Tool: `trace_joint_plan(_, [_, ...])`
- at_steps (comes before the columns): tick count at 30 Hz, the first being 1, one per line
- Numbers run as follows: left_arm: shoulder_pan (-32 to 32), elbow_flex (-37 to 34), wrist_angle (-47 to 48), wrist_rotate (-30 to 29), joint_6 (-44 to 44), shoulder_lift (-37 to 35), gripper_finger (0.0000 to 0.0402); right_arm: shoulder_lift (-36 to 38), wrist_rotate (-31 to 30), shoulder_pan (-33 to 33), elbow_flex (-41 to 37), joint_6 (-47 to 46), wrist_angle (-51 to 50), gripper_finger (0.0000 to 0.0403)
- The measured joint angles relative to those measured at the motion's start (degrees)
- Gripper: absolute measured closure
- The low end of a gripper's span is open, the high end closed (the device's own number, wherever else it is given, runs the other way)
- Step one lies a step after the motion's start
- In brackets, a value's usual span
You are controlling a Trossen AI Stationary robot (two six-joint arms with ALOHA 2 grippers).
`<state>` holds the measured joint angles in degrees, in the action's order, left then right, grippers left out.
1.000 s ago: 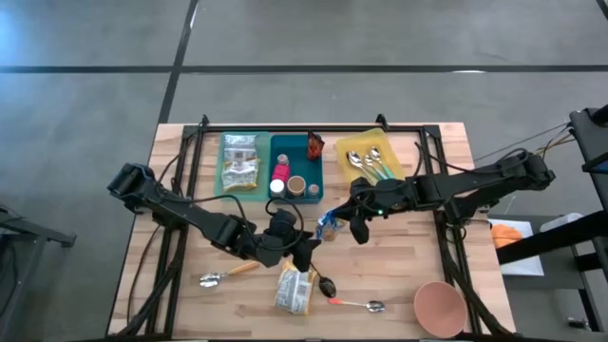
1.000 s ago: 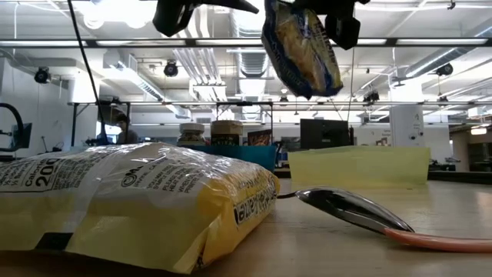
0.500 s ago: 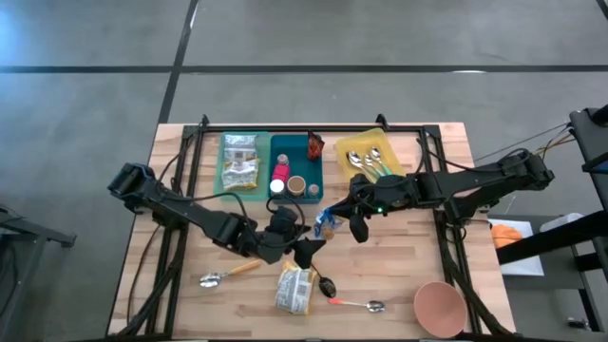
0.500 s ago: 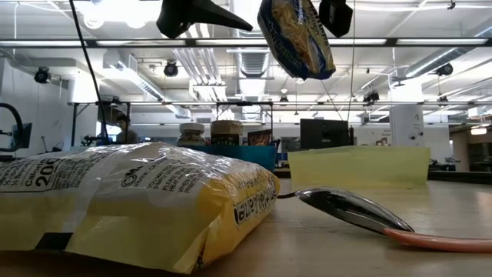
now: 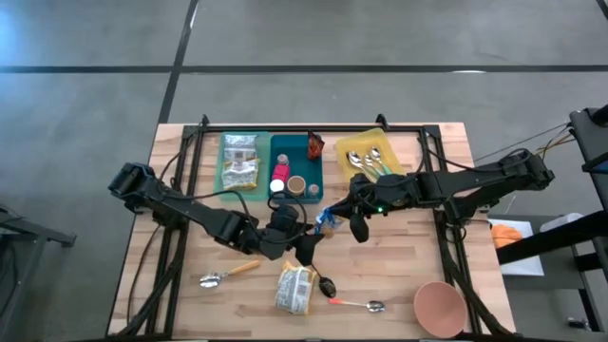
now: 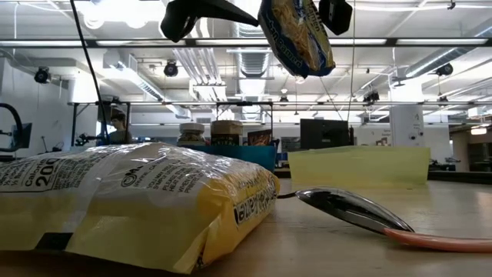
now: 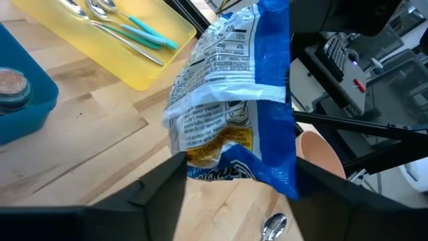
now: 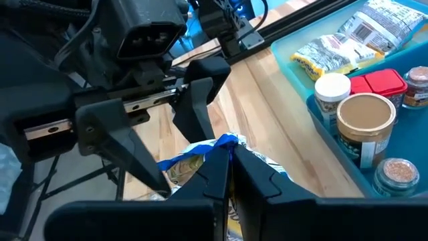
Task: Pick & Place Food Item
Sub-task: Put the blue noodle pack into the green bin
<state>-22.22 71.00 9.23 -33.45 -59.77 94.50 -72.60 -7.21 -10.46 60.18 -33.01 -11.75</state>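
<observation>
The right gripper [image 5: 332, 218] hangs over the middle of the desk [image 5: 446, 152]. Its fingers [image 8: 215, 175] are shut tight on the top edge of a blue bag [image 5: 328, 221]. The bag is up in the air and touches nothing below it. The left gripper [image 5: 306, 237] is just beside the bag. Its fingers [image 7: 157, 187] are partly open, one on each side of the bag's bottom end. I cannot tell if they press on it.

The bag looks light and soft. It is thin and crinkly, so it can bend and swing. The skin is shiny, so it may slip. The snacks inside may break if squeezed hard. A good place to hold it looks like the flat sealed edge at the top or bottom, not the puffy middle.

The high view shows the whole desk. At the far edge sit a green bin [image 5: 240, 161], a blue bin [image 5: 308, 167] with jars, and a yellow tray [image 5: 369, 147] with spoons. Near the front edge lie a yellow bag [image 5: 295, 288], three more spoons and a pink bowl [image 5: 440, 306].

The low view shows that the blue bag [image 6: 297, 35] hangs high above the desk, with the yellow bag [image 6: 138, 204] close in front. The left wrist view shows the white print on the blue bag [image 7: 231, 114]. The right wrist view shows the pinch on the bag's edge up close.
</observation>
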Motion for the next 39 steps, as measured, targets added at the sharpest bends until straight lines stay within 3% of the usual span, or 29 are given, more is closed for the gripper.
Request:
trace_joint_plan(17, [0.2,0.0,0.0,0.0,0.0,0.0,0.0382,0.0,1.4,-0.2,-0.6,-1.4,0.1,0.0394])
trace_joint_plan(27, [0.2,0.3,-0.4,0.1,0.2,-0.1,0.0398,0.0,1.2,-0.2,-0.6,-1.3,0.1,0.0391])
trace_joint_plan(31, [0.2,0.3,-0.4,0.1,0.3,-0.7,0.0399,0.0,1.3,-0.2,-0.6,-0.1,0.0,0.0346])
trace_joint_plan(39, [0.2,0.3,0.1,0.0,0.4,-1.8,0.0400,0.0,3.0,-0.2,-0.6,1.6,0.1,0.0188])
